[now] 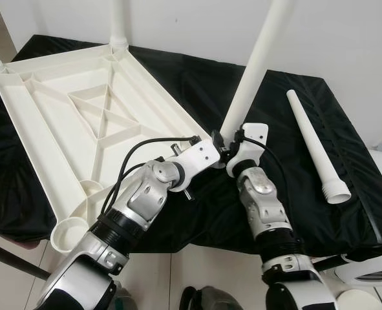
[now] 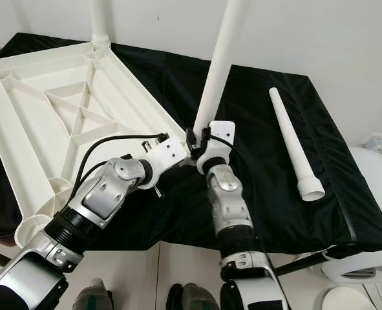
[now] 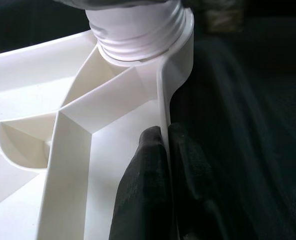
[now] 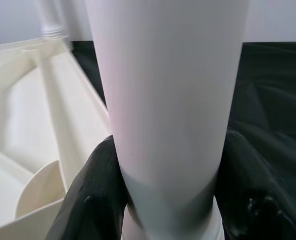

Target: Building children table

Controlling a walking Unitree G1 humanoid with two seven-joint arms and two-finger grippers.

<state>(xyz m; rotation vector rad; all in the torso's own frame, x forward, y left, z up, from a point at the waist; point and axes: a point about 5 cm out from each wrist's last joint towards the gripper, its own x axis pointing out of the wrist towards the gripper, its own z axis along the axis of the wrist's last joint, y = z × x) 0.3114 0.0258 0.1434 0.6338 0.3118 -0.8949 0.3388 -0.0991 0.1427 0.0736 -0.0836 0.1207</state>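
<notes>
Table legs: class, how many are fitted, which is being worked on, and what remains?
Done: two legs stand in far corners. In hand: the right end effector grips the third leg while the left end effector pinches the tabletop rim. Left: the loose leg and empty near-left socket.

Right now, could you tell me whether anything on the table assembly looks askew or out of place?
Yes: the leg held by the right gripper leans, tilted in its corner socket of the upturned tabletop. A spare leg lies loose on the black cloth.

Both arms reach forward and meet; the left gripper (image 3: 165, 165) pinches tight, the right gripper (image 4: 168, 200) squeezes too.
</notes>
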